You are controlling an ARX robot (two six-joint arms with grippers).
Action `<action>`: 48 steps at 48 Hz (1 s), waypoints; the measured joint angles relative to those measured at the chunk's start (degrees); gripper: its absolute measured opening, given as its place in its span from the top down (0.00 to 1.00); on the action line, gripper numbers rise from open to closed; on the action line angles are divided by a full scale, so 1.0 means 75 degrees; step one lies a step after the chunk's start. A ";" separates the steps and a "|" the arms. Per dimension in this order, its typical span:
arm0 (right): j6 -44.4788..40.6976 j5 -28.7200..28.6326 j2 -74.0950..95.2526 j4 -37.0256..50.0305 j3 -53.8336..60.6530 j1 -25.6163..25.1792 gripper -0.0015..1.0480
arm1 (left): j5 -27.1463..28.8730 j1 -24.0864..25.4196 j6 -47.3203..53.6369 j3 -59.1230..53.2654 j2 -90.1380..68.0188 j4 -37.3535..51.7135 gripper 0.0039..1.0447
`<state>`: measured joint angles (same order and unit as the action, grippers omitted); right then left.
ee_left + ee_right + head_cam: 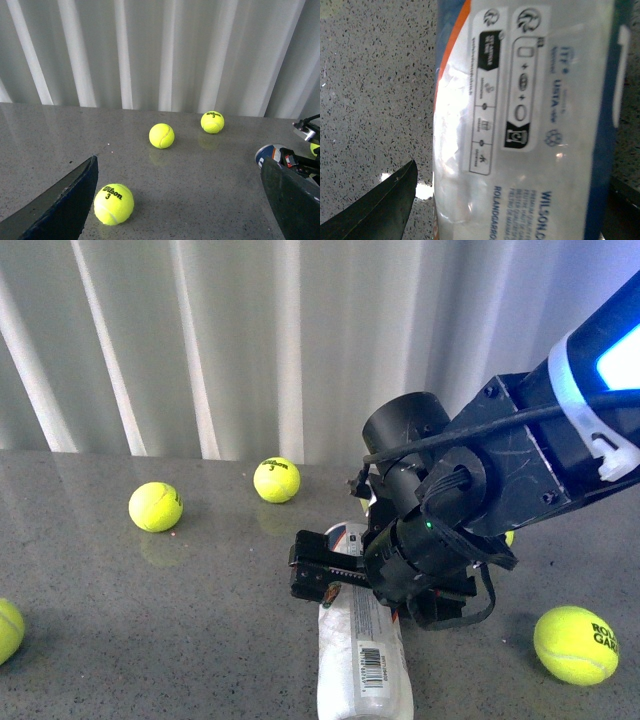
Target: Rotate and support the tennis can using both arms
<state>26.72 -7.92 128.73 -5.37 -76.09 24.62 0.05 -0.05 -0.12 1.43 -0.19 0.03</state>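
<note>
The tennis can [362, 660] lies on its side on the grey table, barcode up, its navy end pointing away from me. My right gripper [330, 575] reaches in from the right and hangs open over the can's far half. In the right wrist view the can's white label [520, 120] fills the space between the black fingers [375, 205], one on each side of the tube. My left gripper [177, 210] is open above the table, well to the left of the can, whose navy end [267, 152] shows by one finger. The left arm is out of the front view.
Yellow-green tennis balls lie scattered: two at the back [155, 506] [277, 480], one at the front right [576, 644], one at the left edge [5, 630]. One ball [114, 204] sits just inside the left gripper's finger [60, 205]. A white curtain [250, 340] closes off the back.
</note>
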 joint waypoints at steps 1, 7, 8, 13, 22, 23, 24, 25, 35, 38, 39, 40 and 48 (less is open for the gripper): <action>0.0015 0.0003 0.0023 0.0015 0.0003 0.0023 0.07 | -0.0003 0.0000 0.0000 0.0000 0.0000 0.0000 0.06; 0.0023 -0.0003 0.0067 0.0079 0.0070 0.0085 0.21 | -0.0003 0.0000 0.0000 0.0000 0.0000 0.0000 0.06; 0.0023 0.0000 0.0067 0.0082 0.0070 0.0087 0.23 | -0.0003 0.0000 0.0000 0.0000 0.0000 0.0000 0.06; 0.0044 -0.0038 0.0067 0.0096 0.0076 0.0102 0.36 | -0.0003 0.0000 0.0000 0.0000 0.0000 0.0000 0.06; 0.0050 -0.0070 -0.0055 0.0096 0.0187 0.0052 0.59 | -0.0003 0.0000 0.0000 0.0000 0.0000 0.0000 0.06; 0.0050 -0.0073 -0.0064 0.0093 0.0201 0.0047 0.61 | -0.0003 0.0000 0.0000 0.0000 0.0000 0.0000 0.06; 0.0050 -0.0076 -0.0070 0.0093 0.0210 0.0032 0.63 | -0.0003 0.0000 0.0000 0.0000 0.0000 0.0000 0.06; 0.0050 -0.0082 -0.0093 0.0085 0.0216 0.0023 0.65 | -0.0003 0.0000 0.0000 0.0000 0.0000 0.0000 0.06; -0.0143 0.0041 -0.0312 0.0082 0.0408 -0.0006 0.79 | -0.0003 0.0000 0.0000 0.0000 0.0000 0.0000 0.06; -0.0431 0.0227 -0.0495 0.0082 0.0554 -0.0009 0.82 | -0.0003 0.0000 0.0000 0.0000 0.0000 0.0000 0.06; -0.0603 0.0274 -0.0589 0.0082 0.0621 -0.0015 0.83 | -0.0003 0.0000 0.0000 0.0000 0.0000 0.0000 0.06; -0.0702 0.0326 -0.0667 0.0102 0.0670 -0.0015 0.84 | -0.0003 0.0000 0.0000 0.0000 0.0000 0.0000 0.06; -0.2605 0.1075 -0.1393 0.0667 0.1040 -0.0050 0.89 | -0.0003 0.0000 0.0000 0.0000 0.0000 0.0000 0.06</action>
<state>7.18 0.14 118.28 -0.36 -68.29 24.25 0.03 -0.05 -0.12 1.43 -0.19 0.03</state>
